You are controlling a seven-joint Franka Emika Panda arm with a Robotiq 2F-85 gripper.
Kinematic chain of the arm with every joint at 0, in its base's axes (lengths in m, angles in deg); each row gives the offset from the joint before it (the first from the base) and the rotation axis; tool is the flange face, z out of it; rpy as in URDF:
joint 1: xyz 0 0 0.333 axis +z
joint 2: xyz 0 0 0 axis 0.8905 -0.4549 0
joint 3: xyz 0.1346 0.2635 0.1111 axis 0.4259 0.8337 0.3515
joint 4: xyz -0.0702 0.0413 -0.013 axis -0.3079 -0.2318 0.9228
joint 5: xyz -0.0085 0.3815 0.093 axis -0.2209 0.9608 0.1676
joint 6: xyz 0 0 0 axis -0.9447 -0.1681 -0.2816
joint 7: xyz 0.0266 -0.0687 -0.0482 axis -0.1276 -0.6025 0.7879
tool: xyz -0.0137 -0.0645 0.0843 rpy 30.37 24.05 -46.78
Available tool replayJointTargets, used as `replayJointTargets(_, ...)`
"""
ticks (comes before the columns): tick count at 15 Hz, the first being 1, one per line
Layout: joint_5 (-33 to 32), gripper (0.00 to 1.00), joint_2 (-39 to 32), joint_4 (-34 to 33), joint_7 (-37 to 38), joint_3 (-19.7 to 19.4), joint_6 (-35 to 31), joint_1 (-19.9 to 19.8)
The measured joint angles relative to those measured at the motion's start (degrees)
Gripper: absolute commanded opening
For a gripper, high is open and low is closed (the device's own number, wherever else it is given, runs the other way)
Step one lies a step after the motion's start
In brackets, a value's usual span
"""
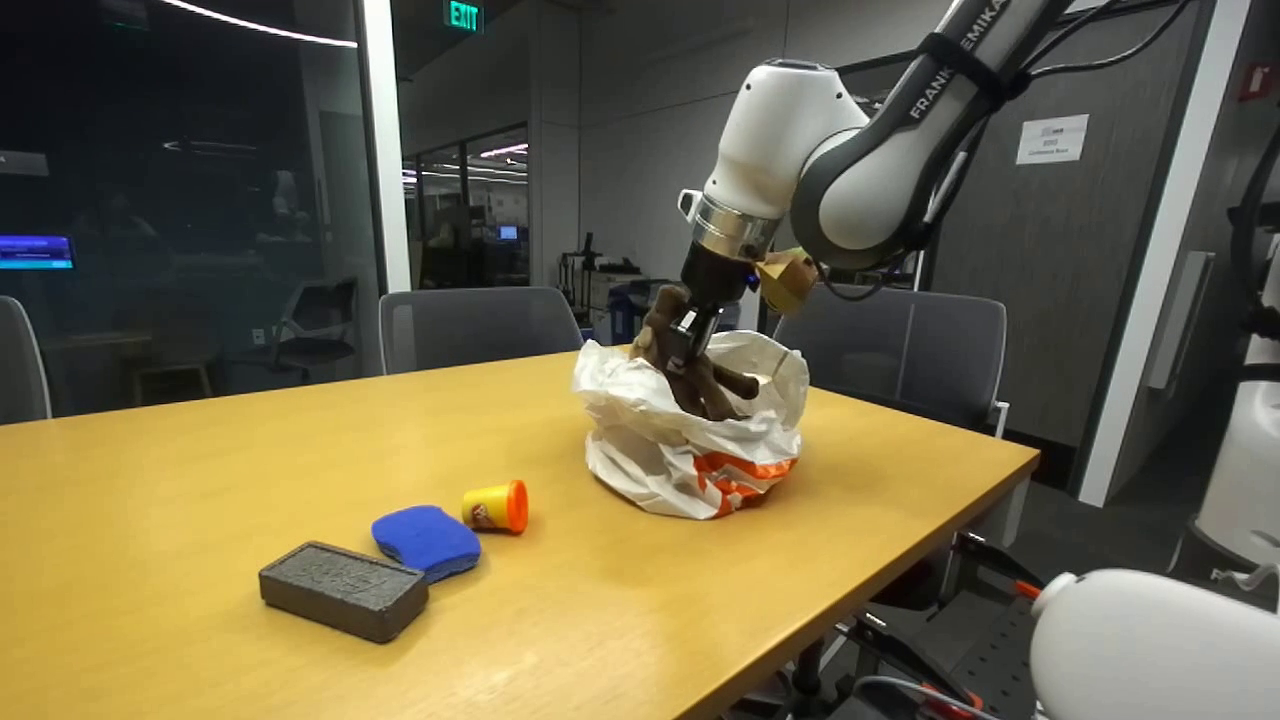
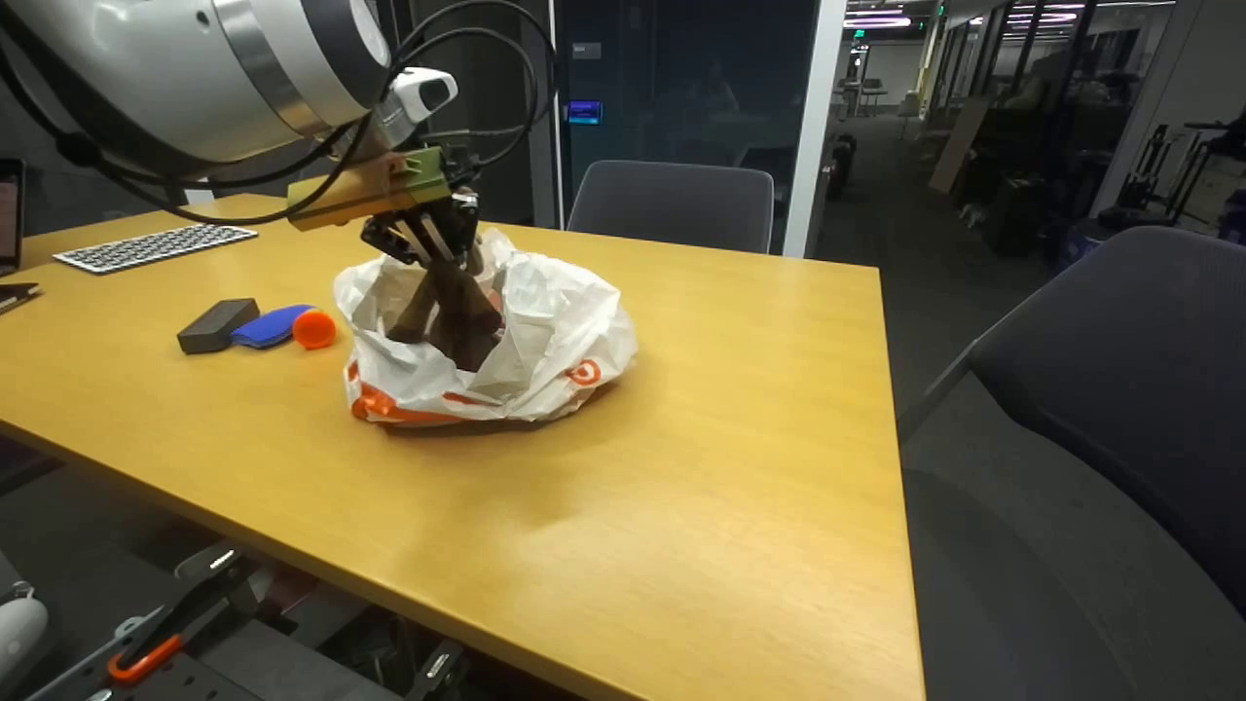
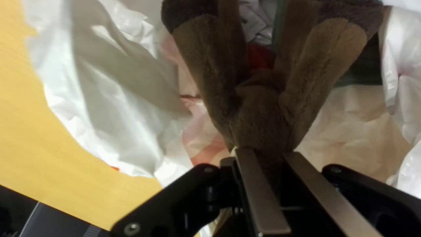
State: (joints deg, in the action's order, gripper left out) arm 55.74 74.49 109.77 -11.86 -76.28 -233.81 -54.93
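Gripper [image 3: 264, 154] clamped on the body of a brown plush toy [image 3: 258, 125]: so my wrist view shows it, with the toy's dark-tipped limbs reaching into a white plastic bag [image 3: 95, 98], whose depths are too dim for me to read with confidence. In an exterior view, I see the toy partly within the bag's mouth, and apart from them on the table [image 1: 560, 620] a dark gray block [image 1: 343, 592], a blue pad [image 1: 425, 540] and a yellow tub [image 1: 490, 508] lying on its side. In an exterior view, a keyboard [image 2: 156, 247] lies farther off, past the block.
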Motion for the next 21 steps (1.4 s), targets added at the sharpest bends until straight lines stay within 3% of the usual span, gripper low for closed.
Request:
replayJointTargets(3, 10.02, 0.14, -0.70, -0.22, -6.73, 1.87, -0.63, 1.35)
replayJointTargets(4, 11.78, 0.33, -0.92, -0.29, -7.91, 2.29, -0.50, 1.49)
replayJointTargets(5, 11.82, 0.14, -1.13, -0.47, -8.14, 2.33, -0.23, 1.47)
replayJointTargets(7, 9.69, 0.45, -1.31, -1.13, -7.57, 2.10, 1.78, 0.72)
replayJointTargets(11, 2.65, 0.74, -1.30, -2.77, -3.78, 1.89, 5.62, -1.37)
replayJointTargets(14, 5.46, 0.96, -1.30, -3.04, -3.74, 2.48, 6.13, -0.51)
replayJointTargets(18, 13.13, 1.00, -1.02, -3.44, -5.53, 4.19, 6.21, 1.11)
replayJointTargets(19, 12.53, 1.00, -0.73, -3.69, -5.29, 4.33, 6.37, 1.16)
replayJointTargets(21, 5.48, 1.00, 0.41, -4.47, -2.79, 4.43, 7.54, 0.66)
